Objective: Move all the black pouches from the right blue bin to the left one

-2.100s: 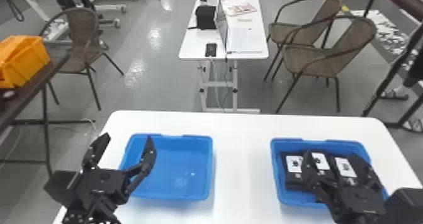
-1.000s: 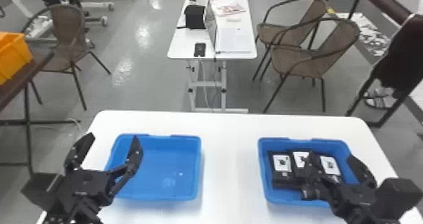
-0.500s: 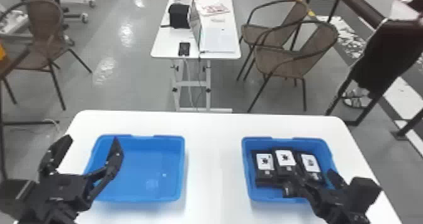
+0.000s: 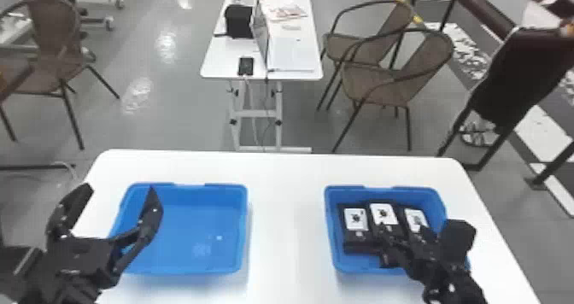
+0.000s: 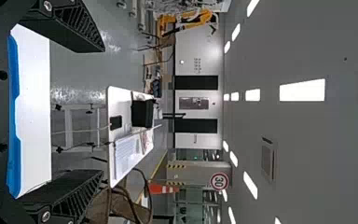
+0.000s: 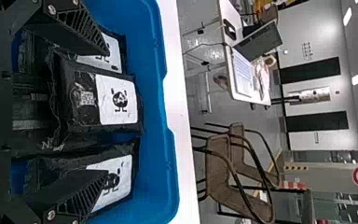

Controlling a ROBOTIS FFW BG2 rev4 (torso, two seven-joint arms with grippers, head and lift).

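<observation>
On the white table (image 4: 286, 239), if twelve o'clock is the far edge, the left blue bin (image 4: 192, 222) stands near nine o'clock and the right blue bin (image 4: 384, 190) near three. In the right bin, three black pouches with white labels are easy to see: the middle pouch (image 6: 116, 98), one beside it toward nine o'clock, the left pouch (image 6: 114, 60), and one toward three, the right pouch (image 6: 121, 179). More dark material lies nearer the robot (I cannot tell if it is other pouches).

The right gripper (image 6: 106, 113) is spread wide over the right bin, with its fingers on the two sides of the middle pouch, and it has nothing clamped. The left gripper (image 4: 120, 188) is also spread and without load, at the nine o'clock side of the left bin.

I judge that the work is at the picking step, with the middle pouch as the probable target. The main danger is the close packing: a finger could press down on the left pouch or the right pouch and crease it, or the closing could pinch two together. The wrapping looks shiny and loose, so a shallow grip may catch only film, and the pouch could slip out during the lift. A low carry could also knock the bin wall.
</observation>
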